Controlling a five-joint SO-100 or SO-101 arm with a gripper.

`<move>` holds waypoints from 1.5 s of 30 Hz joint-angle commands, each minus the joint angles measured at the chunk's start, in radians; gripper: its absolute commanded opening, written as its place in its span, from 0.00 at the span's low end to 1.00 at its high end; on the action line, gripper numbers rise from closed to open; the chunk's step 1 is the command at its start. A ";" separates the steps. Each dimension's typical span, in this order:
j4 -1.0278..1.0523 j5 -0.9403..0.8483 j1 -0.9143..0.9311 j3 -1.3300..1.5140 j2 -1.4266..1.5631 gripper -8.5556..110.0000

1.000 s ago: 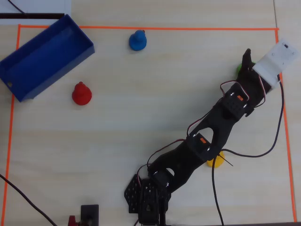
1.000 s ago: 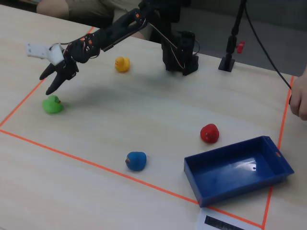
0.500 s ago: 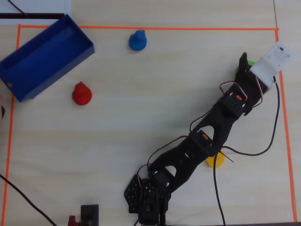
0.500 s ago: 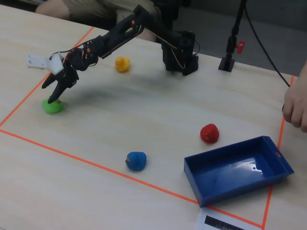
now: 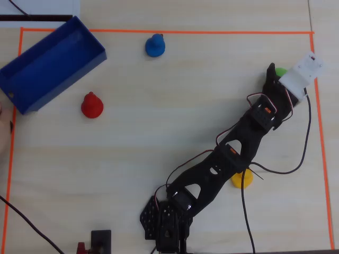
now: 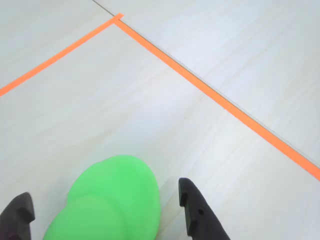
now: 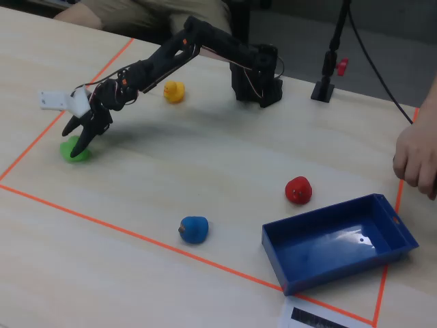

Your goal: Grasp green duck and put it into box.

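Pale wooden tabletop (image 7: 225,171), orange tape marking the work area. Gripper (image 6: 107,212) spread apart, straddling green duck (image 6: 107,202) near taped corner, far from box (image 7: 338,242). Best lowered further, centred, before closing gently round the body.

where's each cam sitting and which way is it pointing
Overhead view: straight above the table, looking down; whole arm shows, reaching to the green duck.
Wrist view: rides the arm, looking down past the open pincer straddling the duck.
Fixed view: table edge opposite the base, facing it; arm and box show.
All share the duck.
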 commanded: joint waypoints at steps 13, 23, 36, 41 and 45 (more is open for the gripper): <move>0.038 -0.032 0.000 -0.017 0.014 0.39; 0.040 -0.048 -0.008 -0.011 0.008 0.34; 0.502 0.037 -0.051 -0.184 0.038 0.07; 0.503 0.052 -0.052 -0.181 0.049 0.07; 0.561 0.137 -0.052 -0.216 0.103 0.07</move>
